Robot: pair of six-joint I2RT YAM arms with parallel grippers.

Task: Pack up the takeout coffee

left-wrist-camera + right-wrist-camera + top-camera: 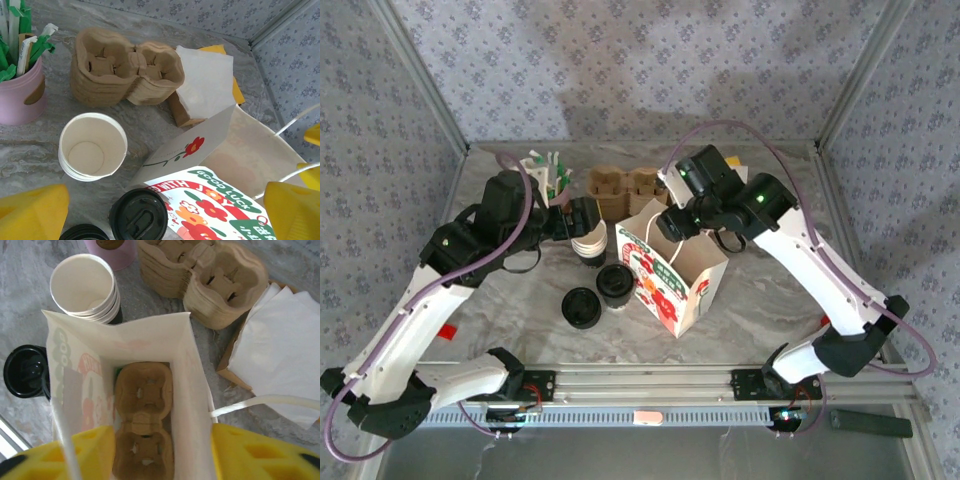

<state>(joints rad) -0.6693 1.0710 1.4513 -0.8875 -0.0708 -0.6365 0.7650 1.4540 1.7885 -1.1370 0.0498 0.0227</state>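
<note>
The takeout coffee point(615, 283) point(138, 216) point(25, 371), a small cup under a black lid, stands on the marble table just left of the flowered paper bag point(672, 268) point(225, 200) point(120, 335). The bag is upright and open, with a brown cardboard cup carrier point(144, 415) lying on its bottom. My left gripper point(582, 215) point(161, 212) hangs open above the coffee and the stack of lidless paper cups point(588, 243) point(92, 146) point(84, 286), holding nothing. My right gripper point(670, 222) point(165, 455) is open over the bag's mouth, with its yellow fingers point(260, 452) on either side of it.
A stack of black lids stands left of the coffee. Behind are a stack of cardboard carriers point(620, 190) point(125, 67) point(205, 280), a pink cup of stirrers point(546, 172) point(20, 90) and napkins point(205, 80) point(280, 345). The bag's white handle point(265, 401) runs by my right finger.
</note>
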